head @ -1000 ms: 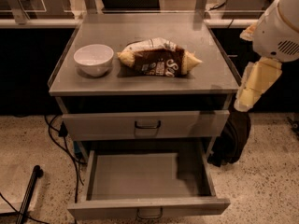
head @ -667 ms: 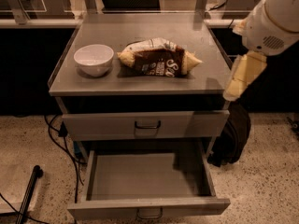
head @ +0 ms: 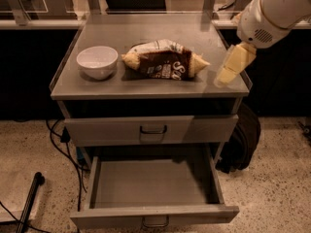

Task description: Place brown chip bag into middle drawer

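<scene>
The brown chip bag [head: 166,60] lies on its side on the grey cabinet top [head: 146,33], right of centre, with tan ends and white lettering. The middle drawer [head: 153,183] is pulled open below, an empty grey tray with a pale loop handle [head: 155,222] on its front panel. My gripper [head: 225,76] hangs from the white arm [head: 272,11] over the right edge of the cabinet top. It is just right of the bag and not touching it.
A white bowl [head: 97,61] stands left of the bag. A closed drawer front with a darker handle [head: 153,129] sits above the open drawer. A dark backpack [head: 242,140] leans at the cabinet's right. Cables [head: 63,149] and a black pole [head: 29,198] are on the floor at the left.
My arm and gripper have moved left, from beside the cabinet to over the right edge of its top, closer to the bag. The bag, bowl and drawers have not moved.
</scene>
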`<state>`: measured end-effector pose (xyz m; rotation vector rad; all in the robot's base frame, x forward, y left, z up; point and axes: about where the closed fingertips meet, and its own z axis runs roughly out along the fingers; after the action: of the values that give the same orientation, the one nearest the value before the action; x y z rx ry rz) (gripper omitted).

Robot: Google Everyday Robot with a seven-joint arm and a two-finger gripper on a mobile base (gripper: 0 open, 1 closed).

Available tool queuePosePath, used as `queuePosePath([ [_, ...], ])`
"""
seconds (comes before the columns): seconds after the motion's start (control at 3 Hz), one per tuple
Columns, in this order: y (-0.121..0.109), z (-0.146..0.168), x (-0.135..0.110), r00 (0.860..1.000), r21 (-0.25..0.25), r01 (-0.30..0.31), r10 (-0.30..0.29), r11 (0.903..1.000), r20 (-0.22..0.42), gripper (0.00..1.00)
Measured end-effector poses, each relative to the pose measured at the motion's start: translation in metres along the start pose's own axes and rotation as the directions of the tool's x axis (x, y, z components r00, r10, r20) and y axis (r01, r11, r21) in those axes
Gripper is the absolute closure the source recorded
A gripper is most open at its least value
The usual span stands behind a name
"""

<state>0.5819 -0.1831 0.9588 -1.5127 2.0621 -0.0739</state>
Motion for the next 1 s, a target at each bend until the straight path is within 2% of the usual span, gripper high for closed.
queuePosePath([
  [0.33,-0.015,0.019,-0.022,0.996,0.028,-0.013,0.010,0.9995,0.091,0.00],
  [0.67,-0.021,0.040,-0.046,0.984,0.029,-0.015,0.010,0.9995,0.177,0.00],
  [1.0,-0.022,0.041,-0.047,0.984,0.032,-0.016,0.010,0.9994,0.180,0.00],
])
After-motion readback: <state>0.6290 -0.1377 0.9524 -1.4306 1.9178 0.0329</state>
